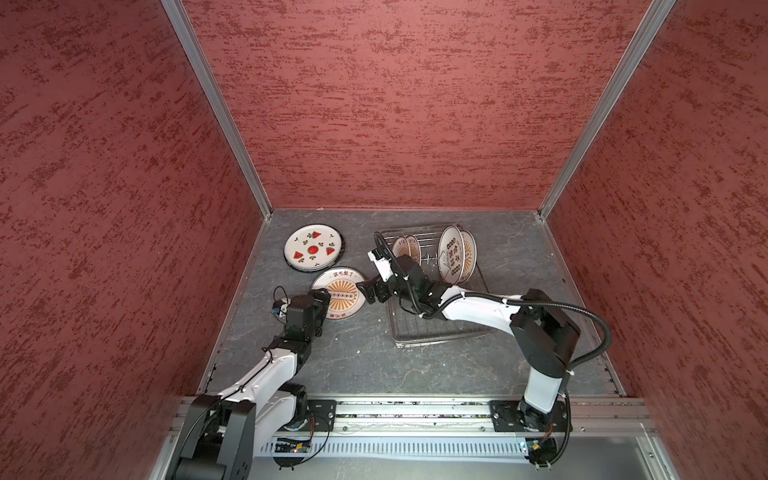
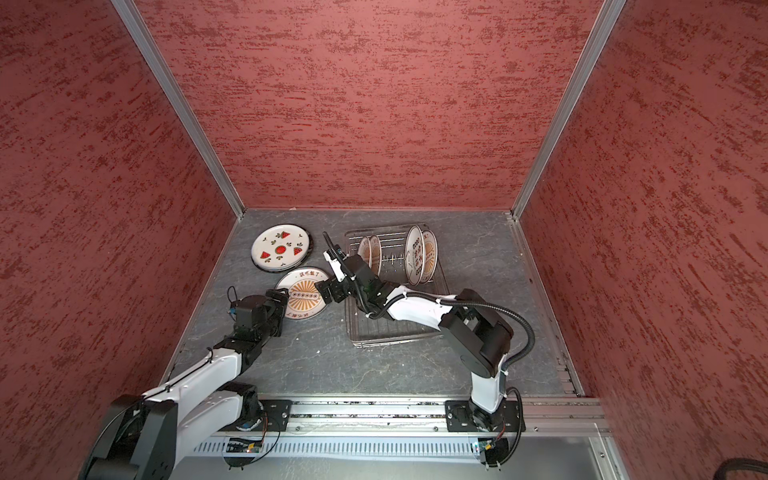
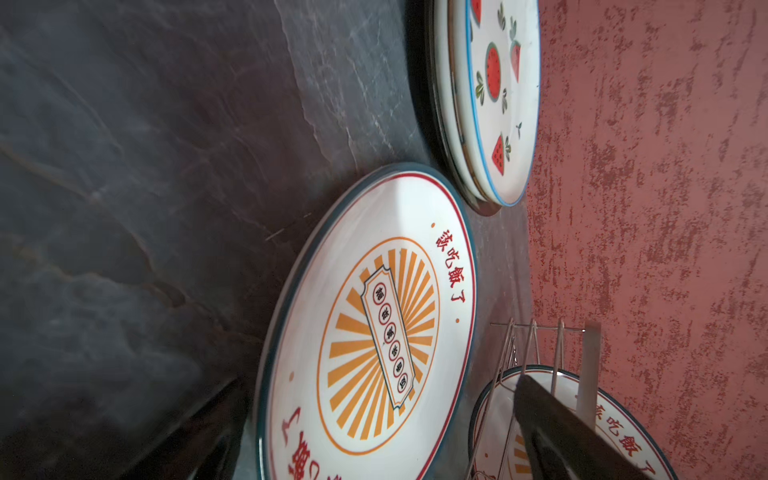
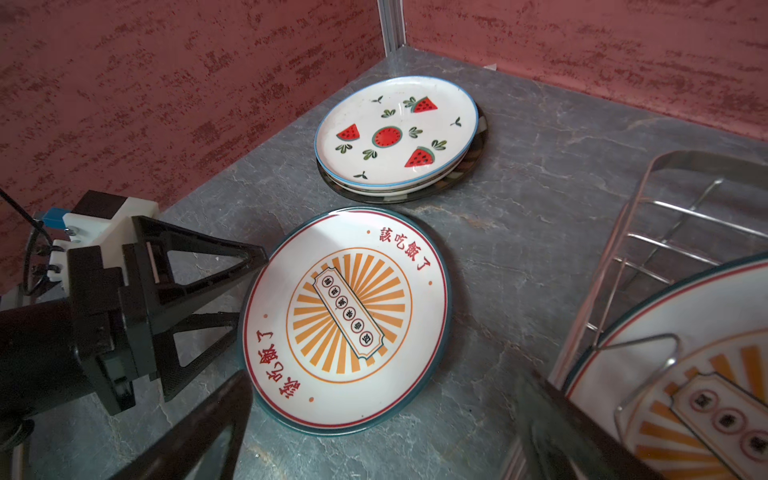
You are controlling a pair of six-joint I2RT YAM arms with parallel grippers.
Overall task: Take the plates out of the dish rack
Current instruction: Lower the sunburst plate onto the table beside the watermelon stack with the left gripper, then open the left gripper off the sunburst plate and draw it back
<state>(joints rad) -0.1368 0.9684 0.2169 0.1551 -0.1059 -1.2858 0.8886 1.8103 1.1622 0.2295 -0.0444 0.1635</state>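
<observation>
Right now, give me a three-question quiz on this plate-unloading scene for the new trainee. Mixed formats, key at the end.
1. How many white plates stand upright in the silver wire dish rack?
2. True or false: the round white watermelon-pattern plate lies with nothing beneath it.
3. The lone round white orange-sunburst plate is: A) upright in the rack; B) flat on the grey stone-look tabletop; C) on the watermelon plate.
Key: 1) four; 2) false, it tops a stack; 3) B.
</observation>
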